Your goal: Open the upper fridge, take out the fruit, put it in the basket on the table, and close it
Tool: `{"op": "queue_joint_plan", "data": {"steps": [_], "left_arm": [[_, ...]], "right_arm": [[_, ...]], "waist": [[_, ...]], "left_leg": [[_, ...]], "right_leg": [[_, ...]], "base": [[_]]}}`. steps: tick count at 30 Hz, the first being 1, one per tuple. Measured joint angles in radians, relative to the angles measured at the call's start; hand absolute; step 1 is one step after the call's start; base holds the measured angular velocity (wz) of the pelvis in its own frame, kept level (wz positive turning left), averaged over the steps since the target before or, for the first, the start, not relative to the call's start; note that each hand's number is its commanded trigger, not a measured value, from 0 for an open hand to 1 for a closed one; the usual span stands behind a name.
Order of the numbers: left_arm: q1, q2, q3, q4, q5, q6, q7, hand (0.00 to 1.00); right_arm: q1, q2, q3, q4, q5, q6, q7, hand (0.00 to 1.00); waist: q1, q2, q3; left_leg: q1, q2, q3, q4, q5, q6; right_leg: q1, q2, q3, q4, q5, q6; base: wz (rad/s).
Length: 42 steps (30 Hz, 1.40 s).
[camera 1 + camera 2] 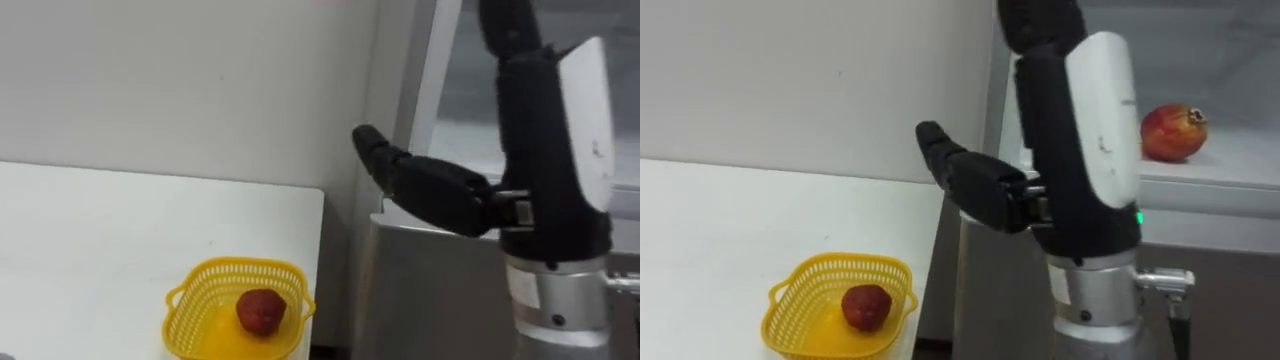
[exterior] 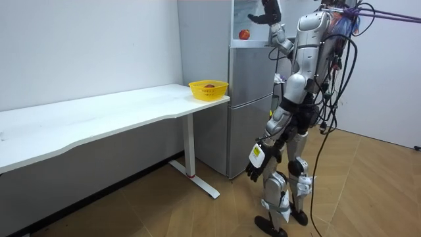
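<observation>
Red fruit (image 1: 1173,132) on the fridge shelf (image 1: 1215,168), far right. Looks round, firm, smooth and probably light, so cup it round the middle. Right hand (image 1: 1085,160) is spread loose and holding nothing.

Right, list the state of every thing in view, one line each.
Upper fridge compartment: open.
Lower fridge door: shut.
Pomegranate: resting in the upper compartment, untouched.
Yellow basket: upright on the table, near its corner.
Red fruit: lying in the basket.
Right hand: open, raised before the upper compartment, holding nothing.
Left hand: relaxed, hanging at the robot's side.
</observation>
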Motion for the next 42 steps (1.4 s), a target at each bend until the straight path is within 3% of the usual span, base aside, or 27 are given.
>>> {"op": "queue_joint_plan", "data": {"steps": [4, 13, 15, 21, 25, 29, 36, 42], "left_arm": [[0.009, -0.007, 0.000, 0.022, 0.000, -0.001, 0.000, 0.00], [0.012, -0.009, 0.001, 0.034, 0.000, -0.004, -0.001, 0.00], [0.016, -0.009, 0.009, 0.035, 0.000, -0.004, -0.002, 0.00], [0.017, -0.004, 0.073, 0.034, 0.001, -0.003, -0.005, 0.00], [0.018, 0.001, 0.088, 0.031, 0.003, -0.003, -0.013, 0.00], [0.019, 0.005, 0.135, 0.028, 0.002, -0.002, -0.027, 0.00], [0.020, 0.016, 0.148, 0.025, 0.004, 0.000, -0.027, 0.00], [0.043, 0.021, 0.155, -0.027, 0.001, 0.006, -0.034, 0.00]], "right_arm": [[0.008, 0.000, -0.054, 0.000, 0.009, -0.005, -0.042, 0.00], [0.033, -0.034, -0.136, 0.017, 0.048, -0.033, -0.094, 0.00], [0.033, -0.066, -0.165, 0.030, 0.106, -0.036, -0.097, 0.00], [0.033, -0.093, -0.261, 0.132, 0.264, -0.032, -0.075, 0.00], [0.033, -0.106, -0.304, 0.210, 0.336, -0.014, -0.052, 0.00], [0.024, -0.159, -0.307, 0.272, 0.444, 0.015, -0.016, 0.00], [-0.112, -0.215, -0.307, 0.461, 0.440, 0.093, 0.030, 0.00], [-0.169, -0.289, -0.305, 0.500, 0.462, 0.115, 0.095, 0.00]], "waist": [[-0.024, 0.005, 0.0015], [-0.038, 0.004, 0.0022], [-0.041, -0.002, 0.0014], [-0.054, -0.031, 0.0061], [-0.053, -0.040, 0.0051], [-0.052, -0.045, 0.0021], [-0.055, -0.045, 0.0033], [-0.057, -0.052, 0.0029]], "left_leg": [[0.017, 0.005, 0.005, -0.002, 0.000, -0.001], [0.019, 0.005, 0.004, 0.008, 0.000, -0.001], [0.020, 0.005, 0.003, 0.008, 0.000, -0.001], [0.030, 0.004, 0.014, 0.007, 0.000, -0.002], [0.031, 0.003, 0.012, 0.007, 0.000, -0.002], [0.029, 0.003, 0.004, 0.006, -0.001, -0.003], [0.015, 0.004, -0.001, 0.008, -0.002, -0.005], [0.000, 0.003, -0.013, 0.015, -0.002, -0.005]], "right_leg": [[0.012, 0.004, 0.016, 0.000, 0.000, 0.000], [0.016, 0.003, 0.017, 0.002, 0.000, 0.000], [0.016, 0.003, 0.016, 0.002, 0.000, 0.000], [0.026, 0.006, 0.017, -0.017, -0.002, -0.001], [0.030, 0.006, 0.015, -0.019, -0.002, -0.001], [0.028, 0.009, 0.015, -0.029, -0.002, -0.001], [0.024, 0.010, 0.007, -0.024, -0.001, -0.002], [0.012, 0.009, 0.005, -0.014, -0.001, -0.002]], "base": [[-0.07], [0.00], [0.00], [0.00], [0.00], [0.01], [0.02], [0.07]]}}
